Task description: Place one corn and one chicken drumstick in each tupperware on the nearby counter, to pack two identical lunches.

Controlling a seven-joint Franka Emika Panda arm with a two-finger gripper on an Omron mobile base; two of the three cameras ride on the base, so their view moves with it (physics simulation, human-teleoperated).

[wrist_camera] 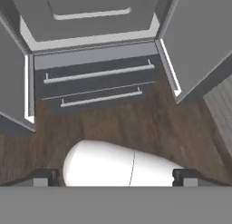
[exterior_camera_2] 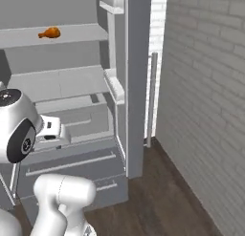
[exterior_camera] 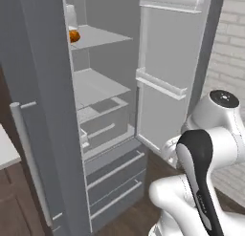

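An orange-brown chicken drumstick lies on the upper shelf of the open fridge; in the left base view the drumstick peeks out at the shelf's left edge. My gripper points down at the fridge's bottom drawers and the wooden floor. It is open, with its fingertips far apart and nothing between them. It hangs well below and in front of the drumstick's shelf. A corner of the pale counter shows at the far left. The corn and the tupperware are out of view.
Both fridge doors stand open: the left door close on my left, the right door with door racks on my right. A brick wall runs along the right. Dark wooden floor lies before the drawers.
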